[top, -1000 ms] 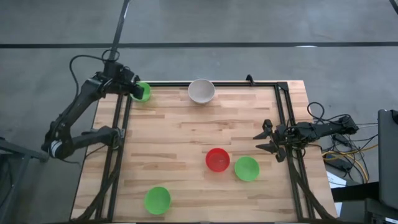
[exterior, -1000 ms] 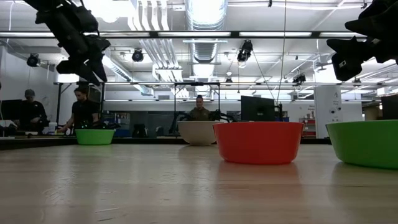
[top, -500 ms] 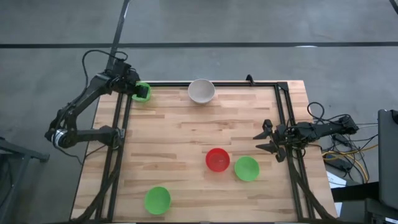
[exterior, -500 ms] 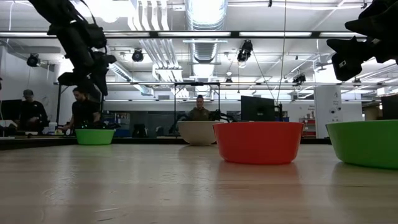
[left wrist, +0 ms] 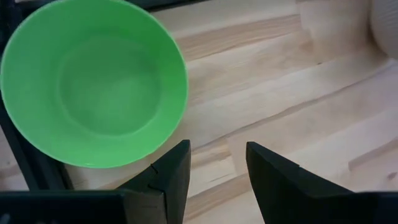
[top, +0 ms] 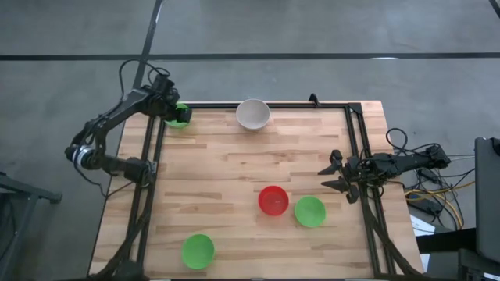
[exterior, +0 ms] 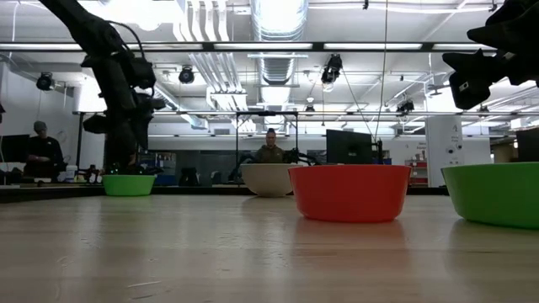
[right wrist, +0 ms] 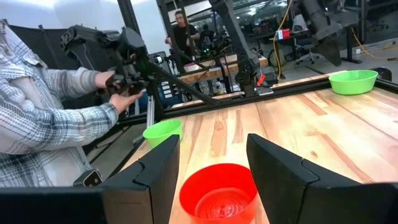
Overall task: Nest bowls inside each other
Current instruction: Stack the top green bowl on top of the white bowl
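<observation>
Five bowls rest on their bases on the wooden table. One green bowl (top: pixel 181 119) (left wrist: pixel 93 81) is at the far left corner, a white bowl (top: pixel 253 114) at the far edge, a red bowl (top: pixel 273 200) beside a green bowl (top: pixel 310 211), and another green bowl (top: pixel 198 250) at the near left. My left gripper (top: pixel 172 112) (left wrist: pixel 217 165) hangs open, pointing steeply down just above the far-left green bowl's rim, with bare table between its fingers. My right gripper (top: pixel 328 176) (right wrist: pixel 214 155) waits open and level at the table's right edge.
A black frame rail (top: pixel 273 104) runs along the table's far edge and down both sides. A person (right wrist: pixel 43 118) handling another arm stands beyond the table's left side, as the right wrist view shows. Bare wood (top: pixel 226 172) lies at the table's middle.
My left gripper has come down toward the far-left green bowl and tipped more steeply downward, staying open. No bowl has moved.
</observation>
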You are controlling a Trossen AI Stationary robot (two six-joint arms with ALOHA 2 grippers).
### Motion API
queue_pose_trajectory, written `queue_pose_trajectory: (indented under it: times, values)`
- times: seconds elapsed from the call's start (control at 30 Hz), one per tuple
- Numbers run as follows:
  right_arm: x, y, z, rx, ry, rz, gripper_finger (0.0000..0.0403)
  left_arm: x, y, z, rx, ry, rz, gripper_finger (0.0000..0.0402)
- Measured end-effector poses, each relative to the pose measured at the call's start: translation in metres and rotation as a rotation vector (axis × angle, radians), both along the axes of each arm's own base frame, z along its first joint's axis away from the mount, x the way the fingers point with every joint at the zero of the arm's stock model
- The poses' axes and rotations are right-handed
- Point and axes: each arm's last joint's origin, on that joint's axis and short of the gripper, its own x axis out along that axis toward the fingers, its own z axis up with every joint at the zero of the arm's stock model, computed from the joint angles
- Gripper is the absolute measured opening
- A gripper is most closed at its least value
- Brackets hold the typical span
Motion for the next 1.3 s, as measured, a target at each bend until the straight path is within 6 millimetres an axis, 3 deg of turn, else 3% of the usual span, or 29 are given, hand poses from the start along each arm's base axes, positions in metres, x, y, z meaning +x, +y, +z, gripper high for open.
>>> queue_pose_trajectory:
  times: [1.3]
  values:
    - [0.0,0.0,0.0,0.0,0.0,0.0,0.0183,0.015,0.036,-0.054,-0.084,0.087,0.022,0.0153]
